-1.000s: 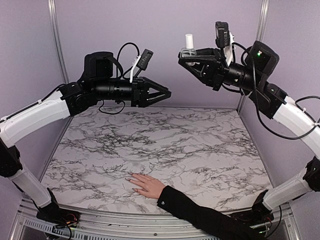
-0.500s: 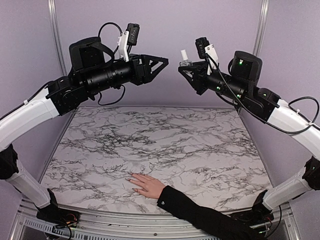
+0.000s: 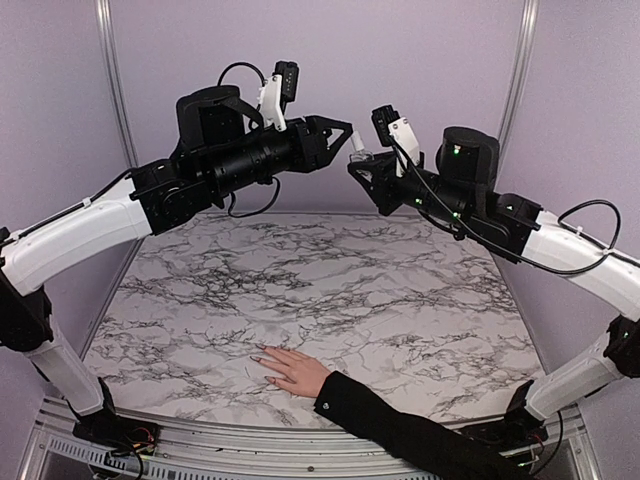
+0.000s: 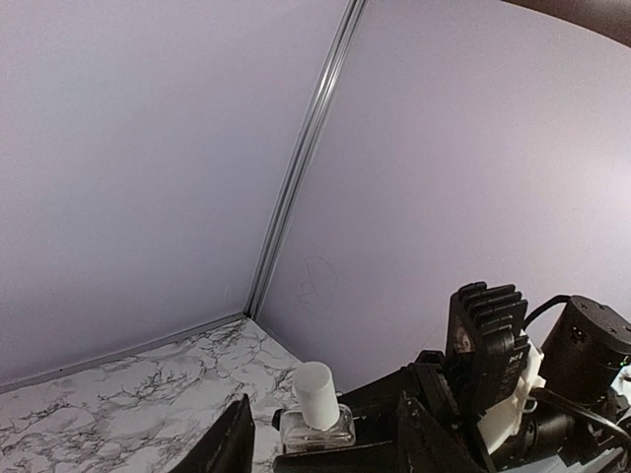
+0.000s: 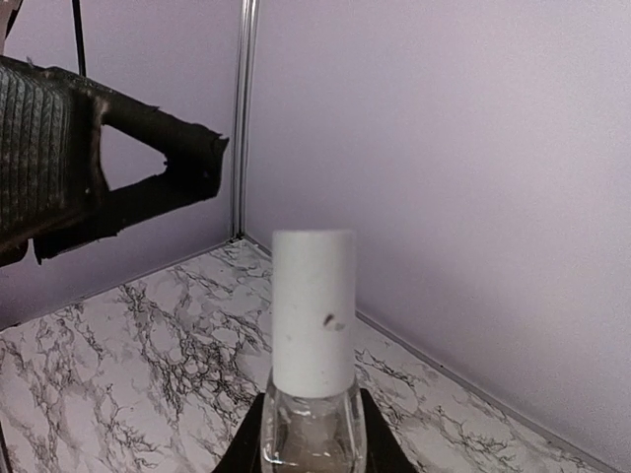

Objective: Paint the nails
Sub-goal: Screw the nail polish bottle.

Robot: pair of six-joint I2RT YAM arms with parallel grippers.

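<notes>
A pale hand (image 3: 295, 371) with a black sleeve lies flat on the marble table near the front edge. Its nails (image 3: 258, 350) are too small to make out. My right gripper (image 3: 363, 168) is raised at the back centre, shut on a clear nail polish bottle (image 5: 311, 434) with a white cap (image 5: 313, 310), held upright. My left gripper (image 3: 345, 138) is open at the same height, its tips right beside the cap. In the left wrist view the bottle (image 4: 317, 412) stands just beyond my left fingertips. The left gripper also shows in the right wrist view (image 5: 148, 182).
The marble table (image 3: 330, 280) has purple walls on three sides, with metal posts in the back corners (image 3: 110, 90). The black sleeve (image 3: 400, 430) runs from the front right. Both arms arch high above the table.
Both grippers have closed in on each other at the back centre: the left rose and swung right, the right came down and left with the bottle. The hand has not moved.
</notes>
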